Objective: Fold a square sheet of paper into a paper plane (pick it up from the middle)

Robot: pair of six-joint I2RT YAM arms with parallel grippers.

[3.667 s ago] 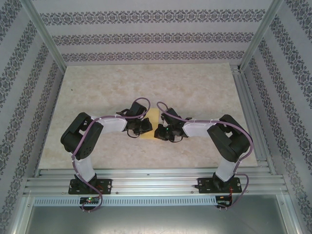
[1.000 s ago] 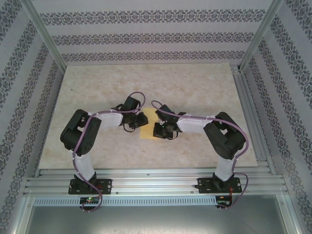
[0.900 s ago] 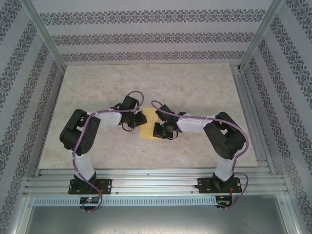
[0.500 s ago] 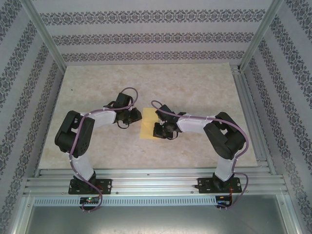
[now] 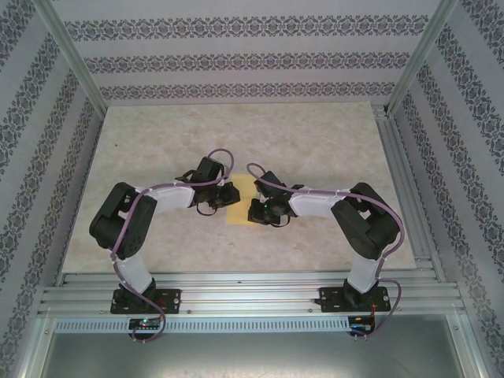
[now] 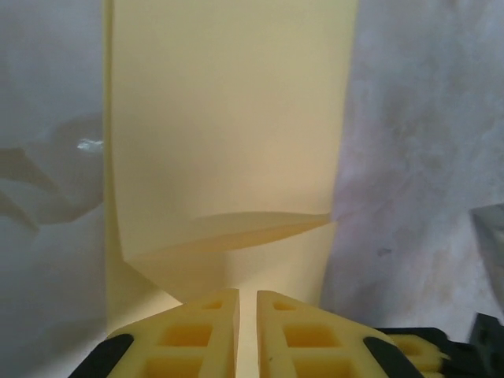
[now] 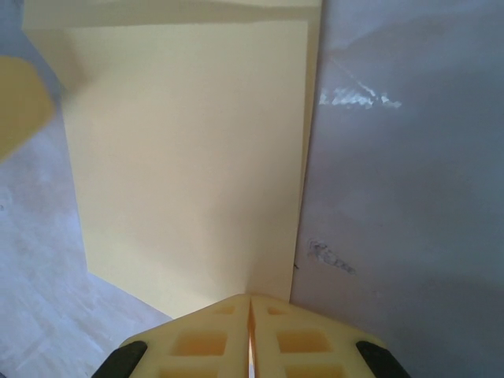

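- Table point(image 5: 157, 142): pale and marbled, with bare stretches at the far end and out to both sides.
- Patterned walls point(image 5: 236, 59) close it in on three sides. Metal rails point(image 5: 252, 293) run along the near edge, and a side rail point(image 5: 403, 181) runs down the right.
- Left arm point(image 5: 130, 224) and right arm point(image 5: 362, 224): elbows out, wrists bent inward, meeting mid-table. There is plenty of room outward of them and little between the wrists.
- Square sheet of paper point(image 5: 240, 206): yellow, mid-table, between the two wrists and well apart from every table edge. From above it reads as a tall rectangle, long edges running near to far.
- Left gripper point(image 6: 247, 296): jaws narrow, with a thin slit between them, sitting at the sheet's end nearest that wrist camera.
- There a flap lifts off the flat layer along a slanted crease and rises toward the slit. Cannot tell whether it is pinched or only touching.
- Right gripper point(image 7: 250, 298): jaws pressed together, leaving only a hairline seam.
- Its tips sit over the sheet's near edge in that wrist view, close to the corner by the bare table. Cannot tell if any paper is in the seam.
- Ahead of the right jaws the sheet lies flat on the table. A second layer's edge crosses its far end, so it is doubled there.
- Counts: one table, one yellow sheet, two arms, two grippers with two fingers each.
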